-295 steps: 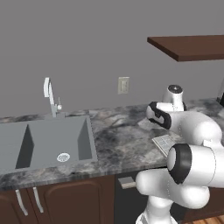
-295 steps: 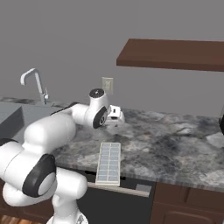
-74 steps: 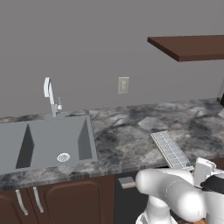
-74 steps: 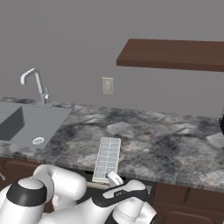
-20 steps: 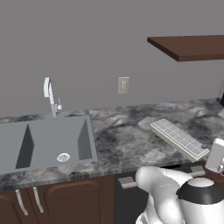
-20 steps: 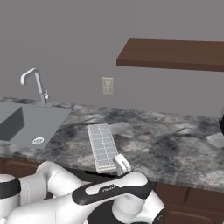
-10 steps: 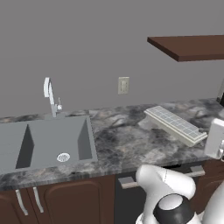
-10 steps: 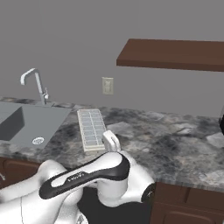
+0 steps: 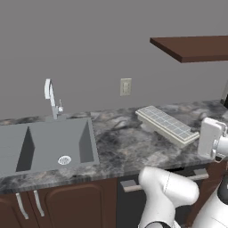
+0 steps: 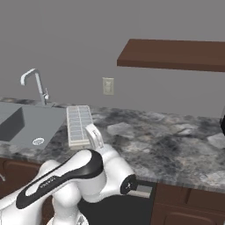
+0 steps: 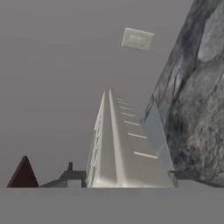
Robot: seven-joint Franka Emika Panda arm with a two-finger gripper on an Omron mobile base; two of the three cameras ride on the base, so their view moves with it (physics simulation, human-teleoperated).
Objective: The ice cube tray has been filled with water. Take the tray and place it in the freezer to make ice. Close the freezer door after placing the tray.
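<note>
My gripper (image 9: 196, 135) is shut on one short end of the ice cube tray (image 9: 165, 124), a long white tray with a grid of pale blue-grey cells of water. I hold the tray lifted above the marbled counter (image 9: 120, 142), roughly level. From the right base the ice cube tray (image 10: 78, 122) hangs just right of the sink, with my gripper (image 10: 86, 139) at its near end. In the hand view the ice cube tray (image 11: 118, 144) runs edge-on away from my gripper (image 11: 127, 180) toward the wall. The freezer and its door are out of view.
A grey sink (image 9: 44, 144) with a faucet (image 9: 51, 95) takes up the counter's left part. A wall outlet (image 9: 126, 87) sits on the grey wall. A dark wooden shelf (image 9: 196, 46) hangs high on the right. Brown cabinet fronts (image 9: 58, 205) run below the counter.
The tray has swung left and up with my gripper, from over the counter's front edge to higher above the counter near the sink. My grip on it is new.
</note>
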